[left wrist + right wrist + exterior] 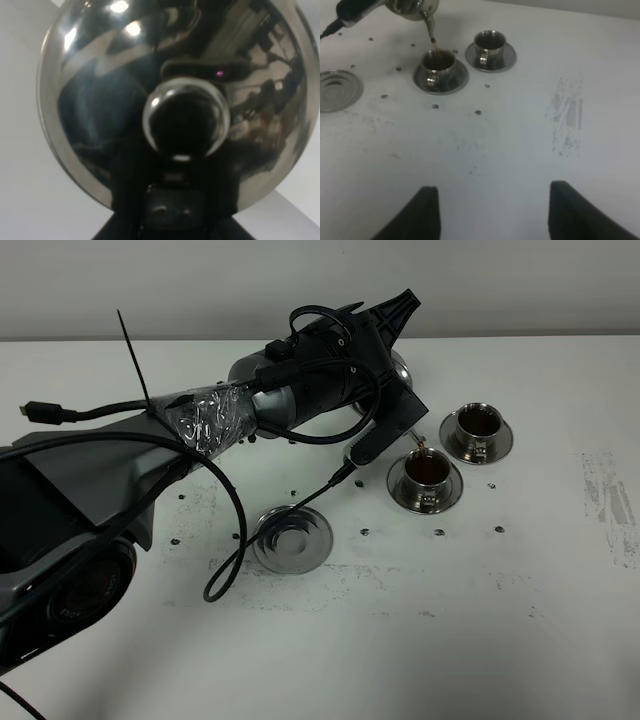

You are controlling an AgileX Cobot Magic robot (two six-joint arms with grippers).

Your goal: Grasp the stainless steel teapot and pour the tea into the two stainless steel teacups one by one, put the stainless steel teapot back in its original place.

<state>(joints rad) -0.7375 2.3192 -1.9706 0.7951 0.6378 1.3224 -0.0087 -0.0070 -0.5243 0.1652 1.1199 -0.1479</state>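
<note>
The left gripper [390,345] is clamping the stainless steel teapot [100,100], holding it tipped in the air over the white table [480,620], with a pale wall behind. Its spout [427,22] is pointing down into the nearer teacup [425,472], beside the farther teacup [478,422]. The right gripper [492,215] is hovering well apart, fingers partly open around nothing.

White table [520,640] — dark specks [439,532]; grey scuffs [608,495].
</note>
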